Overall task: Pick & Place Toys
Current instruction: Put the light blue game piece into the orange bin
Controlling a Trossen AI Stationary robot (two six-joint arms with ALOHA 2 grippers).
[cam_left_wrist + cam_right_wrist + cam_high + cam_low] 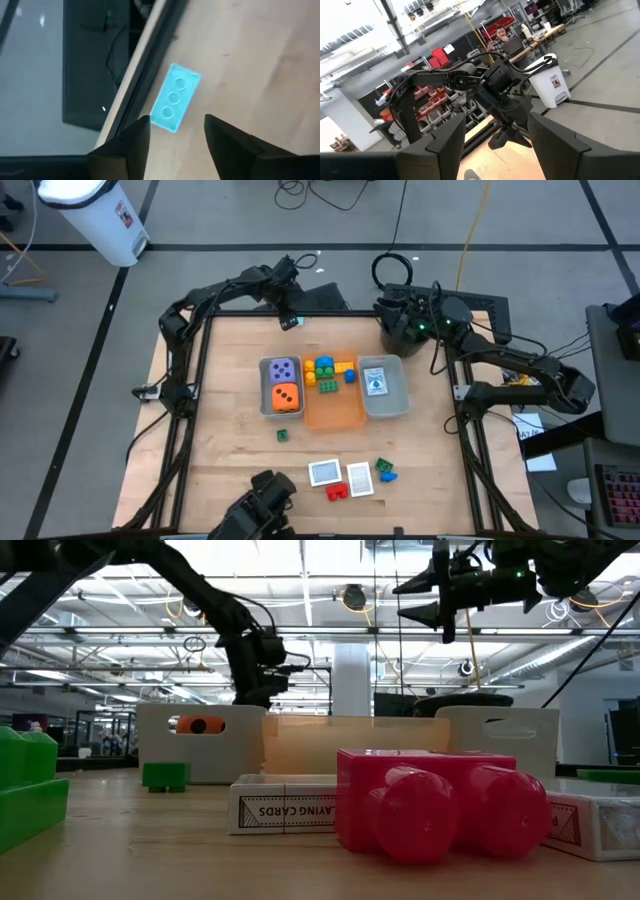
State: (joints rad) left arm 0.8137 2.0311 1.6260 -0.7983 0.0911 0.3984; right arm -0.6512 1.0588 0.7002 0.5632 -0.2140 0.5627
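Note:
A light-blue brick (175, 97) lies flat on the wood, close to the table's far edge rail (145, 65). It also shows in the high view (297, 321). My left gripper (175, 132) is open above it and points down, with one finger on each side of the brick's near end, touching nothing. My right gripper (497, 150) is open, empty and high up at the far right (390, 308). Loose toys lie near the front: a green brick (283, 435), two cards (324, 472), a red brick (337, 490), and a green and blue pair (385, 470).
Three trays stand mid-table. A grey one (264, 395) holds a purple and an orange die, an orange one (335, 418) holds several bricks, and a grey one (400, 402) holds a card. A black bucket (402, 335) stands under my right gripper. A person shows far off (501, 34).

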